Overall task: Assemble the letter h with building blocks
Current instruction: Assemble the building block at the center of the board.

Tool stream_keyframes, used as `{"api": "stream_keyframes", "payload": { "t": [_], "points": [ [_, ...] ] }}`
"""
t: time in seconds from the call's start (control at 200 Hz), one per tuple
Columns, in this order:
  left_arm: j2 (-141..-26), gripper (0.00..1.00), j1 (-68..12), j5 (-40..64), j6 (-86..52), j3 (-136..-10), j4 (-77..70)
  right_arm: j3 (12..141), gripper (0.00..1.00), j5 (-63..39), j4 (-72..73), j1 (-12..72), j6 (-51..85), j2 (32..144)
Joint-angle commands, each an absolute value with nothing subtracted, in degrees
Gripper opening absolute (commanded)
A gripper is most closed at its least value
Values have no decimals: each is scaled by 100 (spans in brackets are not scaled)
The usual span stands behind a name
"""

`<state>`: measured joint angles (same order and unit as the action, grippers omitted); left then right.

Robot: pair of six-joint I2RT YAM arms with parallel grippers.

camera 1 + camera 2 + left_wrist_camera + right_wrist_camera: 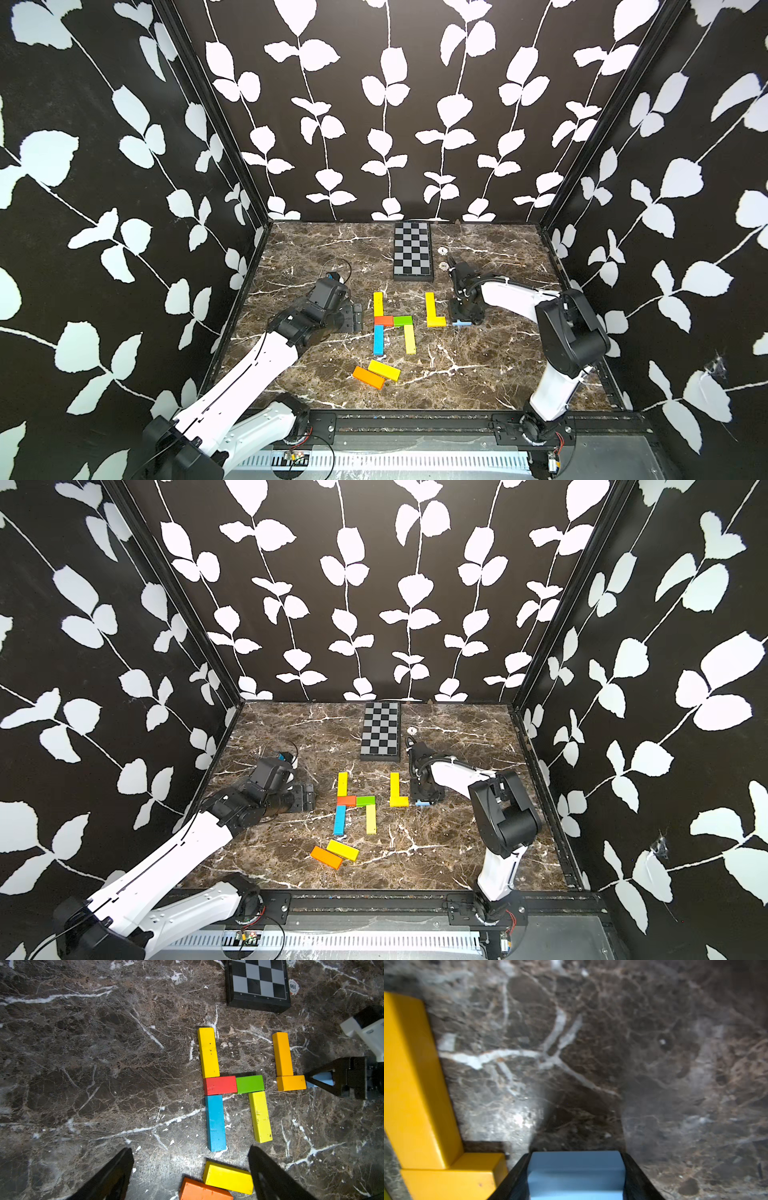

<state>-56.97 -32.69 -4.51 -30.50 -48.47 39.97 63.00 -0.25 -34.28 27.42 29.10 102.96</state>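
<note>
A letter h lies flat mid-table: yellow upper stem (pixel 378 304), red (pixel 383 320) and green (pixel 402 320) crossbar blocks, blue lower stem (pixel 378 339), yellow leg (pixel 409 338). To its right an orange-yellow long bar (pixel 430 307) and short bar (pixel 436 321) form an L. My right gripper (pixel 575 1156) is shut on a light-blue block (pixel 576 1174), low beside the free end of the L's short bar (pixel 452 1178); the block (pixel 462 323) shows under the gripper in a top view. My left gripper (pixel 190 1149) hovers open and empty left of the h.
A loose yellow block (pixel 384 370) and orange block (pixel 368 377) lie touching near the front; both sit between my left fingers in the left wrist view. A checkered board (pixel 413 251) lies at the back, with two small round chips (pixel 443 257) beside it.
</note>
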Motion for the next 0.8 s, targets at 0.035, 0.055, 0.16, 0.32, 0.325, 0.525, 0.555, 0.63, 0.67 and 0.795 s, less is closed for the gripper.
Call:
{"api": "stream_keyframes", "payload": {
  "t": [0.035,0.055,0.16,0.32,0.325,0.525,0.555,0.63,0.67,0.795],
  "points": [
    [-5745,89,-3242,-378,-3006,-4747,3980,6285,50,-100,-3289,2839,3191,10537],
    [-5752,88,-3243,-376,-3004,-4748,3981,6272,51,-105,-3273,2839,3215,10538],
    [-5769,88,-3243,-376,-2980,-4737,3968,6258,67,-157,-3237,2847,3392,10542],
    [-5775,88,-3242,-290,-2971,-4699,3934,6247,77,-13,-3359,2814,3736,10370],
    [-5779,88,-3243,-286,-2971,-4696,3936,6248,77,-20,-3363,2813,3740,10357],
    [-5764,87,-3242,-134,-2954,-4664,3849,6222,81,45,-3375,2682,4008,9974],
    [-5766,87,-3239,-117,-2960,-4667,3836,6216,80,87,-3392,2649,4036,9944],
    [-5767,87,-3243,-89,-2952,-4654,3800,6236,81,142,-3438,2576,4096,9923],
    [-5779,87,-3243,-72,-2953,-4643,3780,6244,80,155,-3453,2536,4133,9951],
    [-5831,87,-3243,6,-2987,-4588,3694,6184,75,72,-3300,2351,4221,10026]
  ]
}}
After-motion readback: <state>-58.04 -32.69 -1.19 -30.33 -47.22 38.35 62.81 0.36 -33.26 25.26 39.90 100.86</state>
